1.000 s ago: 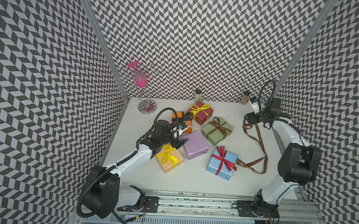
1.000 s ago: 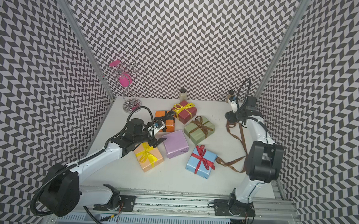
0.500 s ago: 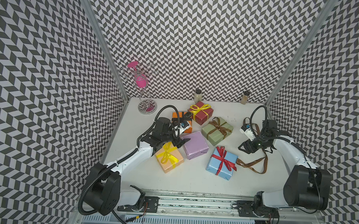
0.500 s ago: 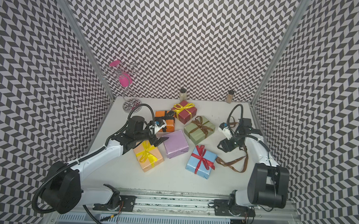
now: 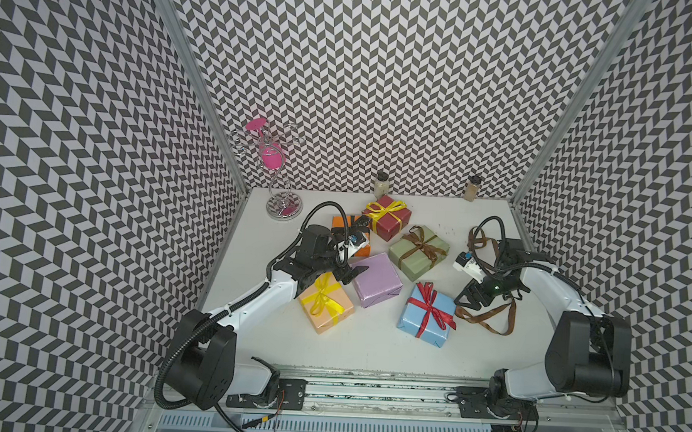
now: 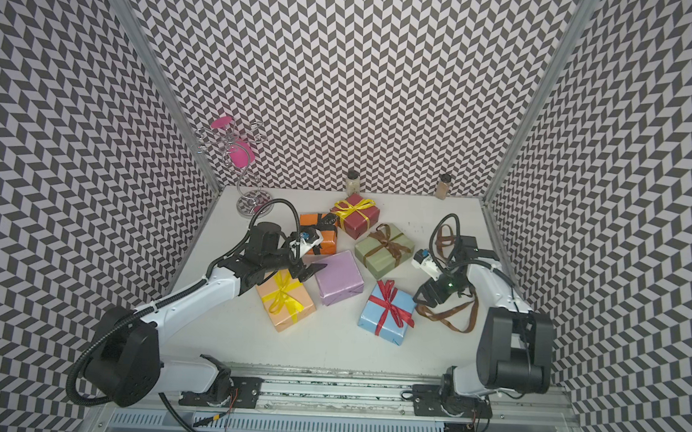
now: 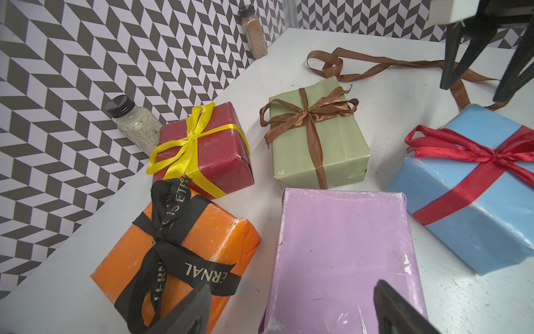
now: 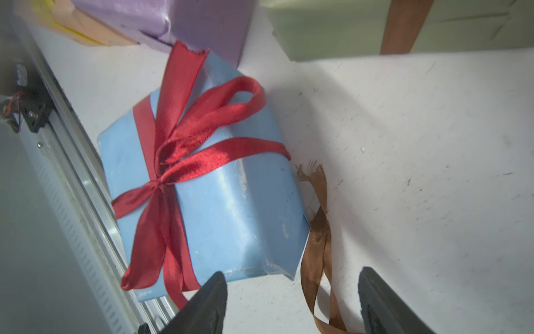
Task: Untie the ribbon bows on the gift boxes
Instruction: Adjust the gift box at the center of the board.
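Chevron-papered booth, white worktop [image 5: 370, 346]. Count six gift boxes clustered mid-surface, five bows tied:
- yellow bow [image 5: 322, 300] on peach box [image 5: 346, 311]
- second yellow bow [image 5: 384, 210] on dark red box [image 5: 400, 221]
- brown bow [image 5: 421, 242] on sage box [image 5: 428, 264]
- red bow [image 5: 432, 307] on blue box [image 5: 410, 324]
- black bow [image 7: 170, 251] on orange box [image 7: 213, 231]

Note lilac box [image 5: 375, 282] bare, and loose brown ribbon [image 8: 316, 248] slack on the worktop by the right arm.

Find left claw [image 7: 291, 289] released, jaws wide, hovering over the lilac box's corner, with the orange box just beyond and the peach box on the near side. Find right claw [image 8: 294, 303] released too, gripping nothing, straddling the loose brown ribbon just beside the blue box.

Judge the red bow next, for the right arm as clearly the nearer. Place the bow to that claw's left. See one cut tail pointing toward the back wall and two more trailing over the box edge nearest the claw. Expect a pull on a trailing tail, away from the knot, to slip it.

Read pale capitals on the black bow: "IS ETE" on a loop, "ERNAL" on the band, "TERN" on a hanging tail, remainder folded out of sight. Make out no legible label on pale spice jar [image 7: 135, 124] or brown spice jar [image 7: 255, 37].
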Robot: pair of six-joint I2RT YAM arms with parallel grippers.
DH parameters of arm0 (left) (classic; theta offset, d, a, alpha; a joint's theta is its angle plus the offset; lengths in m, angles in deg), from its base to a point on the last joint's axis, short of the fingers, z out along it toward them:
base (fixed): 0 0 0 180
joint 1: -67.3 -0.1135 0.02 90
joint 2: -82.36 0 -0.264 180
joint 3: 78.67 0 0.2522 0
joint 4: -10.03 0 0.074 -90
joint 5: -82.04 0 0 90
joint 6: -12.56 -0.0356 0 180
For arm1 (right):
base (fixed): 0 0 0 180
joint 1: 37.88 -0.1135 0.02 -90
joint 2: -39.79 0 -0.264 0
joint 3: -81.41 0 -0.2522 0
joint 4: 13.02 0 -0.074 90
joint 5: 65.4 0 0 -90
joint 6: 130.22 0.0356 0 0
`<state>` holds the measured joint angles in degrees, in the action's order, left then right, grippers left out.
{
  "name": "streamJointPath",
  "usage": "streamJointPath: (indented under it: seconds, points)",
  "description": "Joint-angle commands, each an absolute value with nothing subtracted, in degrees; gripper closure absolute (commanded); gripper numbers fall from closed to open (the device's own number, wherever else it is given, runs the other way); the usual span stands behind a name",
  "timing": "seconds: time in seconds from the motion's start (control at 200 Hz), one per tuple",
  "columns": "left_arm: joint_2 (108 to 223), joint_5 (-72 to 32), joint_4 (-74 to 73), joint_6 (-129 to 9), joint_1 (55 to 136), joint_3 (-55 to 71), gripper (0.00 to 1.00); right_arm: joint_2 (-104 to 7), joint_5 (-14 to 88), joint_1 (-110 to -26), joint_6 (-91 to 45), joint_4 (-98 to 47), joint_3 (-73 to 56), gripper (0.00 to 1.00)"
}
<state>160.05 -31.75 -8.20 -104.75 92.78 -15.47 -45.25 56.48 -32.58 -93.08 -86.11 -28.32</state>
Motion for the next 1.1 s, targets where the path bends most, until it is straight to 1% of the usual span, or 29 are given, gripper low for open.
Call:
streamJointPath:
  seconds: [0.0,0.13,0.225,0.295,0.396,0.501,0.571,0.741,0.841,0.911,0.986,1.031,1.097]
  points:
    - [161.1,-32.0,-8.7,-105.3,93.1,-13.9,0.12,-45.7,56.0,-33.0,-100.8,-89.1,-29.6,0.30]
    - [161.6,-32.0,-8.8,-105.2,93.1,-13.6,0.12,-45.8,56.8,-33.2,-102.8,-91.1,-31.1,0.35]
    - [161.8,-32.0,-8.9,-105.3,93.1,-13.5,0.12,-46.6,57.2,-34.2,-103.0,-90.6,-32.1,0.41]
    - [161.9,-32.0,-9.0,-105.3,93.1,-13.5,0.12,-46.8,56.7,-35.5,-101.0,-87.1,-33.0,0.42]
    - [161.9,-31.9,-9.0,-105.3,93.2,-13.6,0.12,-47.0,56.5,-37.3,-96.7,-82.7,-33.2,0.48]
    - [161.7,-31.9,-8.9,-105.4,93.2,-13.7,0.12,-47.6,58.2,-37.9,-93.3,-79.7,-31.4,0.56]
    - [161.6,-32.0,-8.8,-105.3,93.2,-13.8,0.12,-48.4,59.9,-38.0,-91.6,-78.6,-29.3,0.57]
    - [162.0,-31.9,-8.4,-105.4,93.6,-14.0,0.12,-51.1,63.9,-39.9,-86.4,-76.5,-23.7,0.57]
    - [162.3,-31.9,-8.6,-105.3,94.0,-13.4,0.12,-52.5,62.7,-41.1,-85.2,-76.3,-21.5,0.58]
    - [162.5,-32.0,-9.2,-105.8,94.4,-13.0,0.12,-52.5,60.3,-40.8,-85.2,-76.9,-21.0,0.61]
    - [162.4,-32.0,-9.5,-106.7,95.6,-12.8,0.12,-51.4,60.0,-39.5,-88.2,-79.3,-21.6,0.62]
    - [162.4,-32.0,-9.4,-107.3,96.6,-12.7,0.12,-50.6,60.6,-38.6,-90.9,-81.6,-21.7,0.59]
    - [162.8,-31.8,-9.3,-107.8,98.5,-12.5,0.12,-49.4,61.0,-37.6,-93.6,-83.8,-21.9,0.49]
